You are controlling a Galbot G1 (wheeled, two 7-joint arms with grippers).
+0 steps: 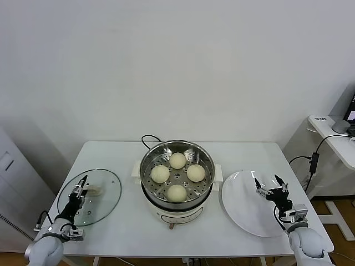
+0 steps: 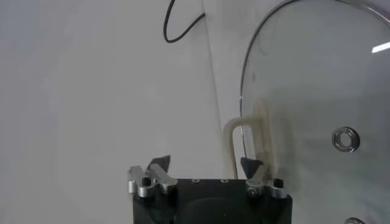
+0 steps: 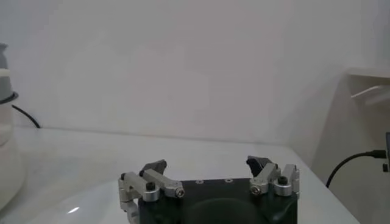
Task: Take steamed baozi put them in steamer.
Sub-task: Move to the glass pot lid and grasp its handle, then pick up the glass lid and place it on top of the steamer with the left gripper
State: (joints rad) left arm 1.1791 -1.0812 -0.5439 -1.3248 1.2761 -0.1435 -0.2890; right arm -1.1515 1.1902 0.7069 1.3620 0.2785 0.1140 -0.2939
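Baozi (image 1: 177, 160): all four in steamer (image 1: 148, 160)
Left gripper (image 1: 82, 185): jaws wide, straddling glass lid's (image 1: 108, 197) handle; could knock it
Right gripper (image 1: 270, 184): jaws wide, white plate (image 1: 241, 205) beneath; nudge risk

Both grippers, left gripper (image 2: 207, 170) and right gripper (image 3: 210, 173), had black bodies, silver metal finger brackets fixed by dark screws, black wedge fingertips, thin black cables at the wrists, and rounded light-grey forearm shells behind.

Four baozi (image 1: 177, 176) (cream-white) inside steel steamer (image 1: 148, 158)
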